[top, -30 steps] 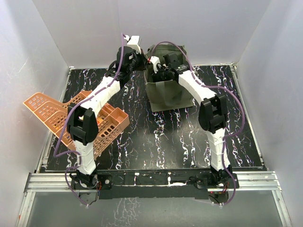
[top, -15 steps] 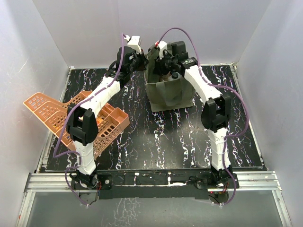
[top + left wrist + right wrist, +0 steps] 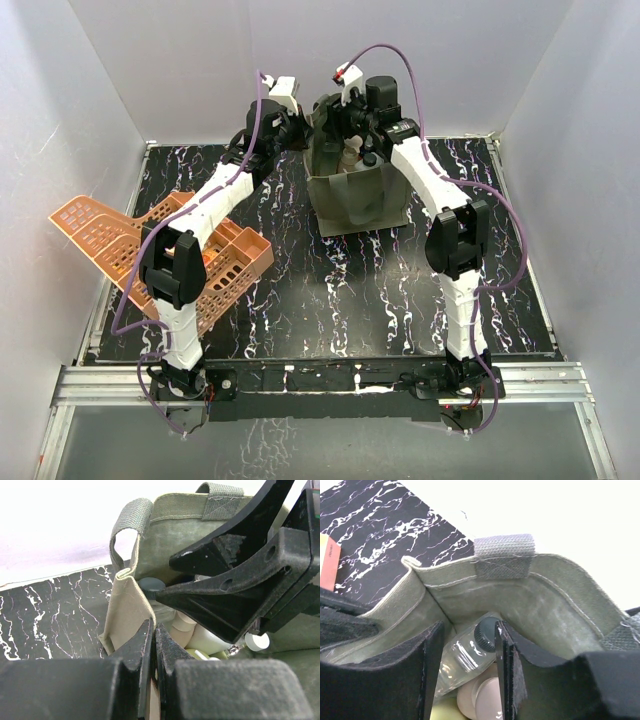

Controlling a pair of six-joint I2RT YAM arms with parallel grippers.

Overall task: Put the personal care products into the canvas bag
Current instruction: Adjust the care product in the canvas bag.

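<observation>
The olive canvas bag [image 3: 357, 198] stands upright at the back of the table, its mouth open. My left gripper [image 3: 153, 630] is shut on the bag's near wall [image 3: 127, 612] at the rim; it shows from above at the bag's left edge [image 3: 303, 137]. My right gripper [image 3: 469, 647] hangs open over the bag's mouth [image 3: 352, 148]. Below its jaws, inside the bag [image 3: 545, 605], a clear bottle with a dark cap [image 3: 465, 652] stands leaning beside a tan bottle. A white bottle and a yellow-green one [image 3: 200, 655] also lie inside.
Two orange lattice baskets sit at the left, one [image 3: 222, 268] under the left arm and one [image 3: 92, 235] tilted over the table's edge. White enclosure walls stand close behind the bag. An orange box edge [image 3: 327, 562] shows at the right wrist view's left side.
My right gripper has risen out of the bag and its jaws have spread apart. The left gripper has kept its hold on the bag's rim and has not moved.
</observation>
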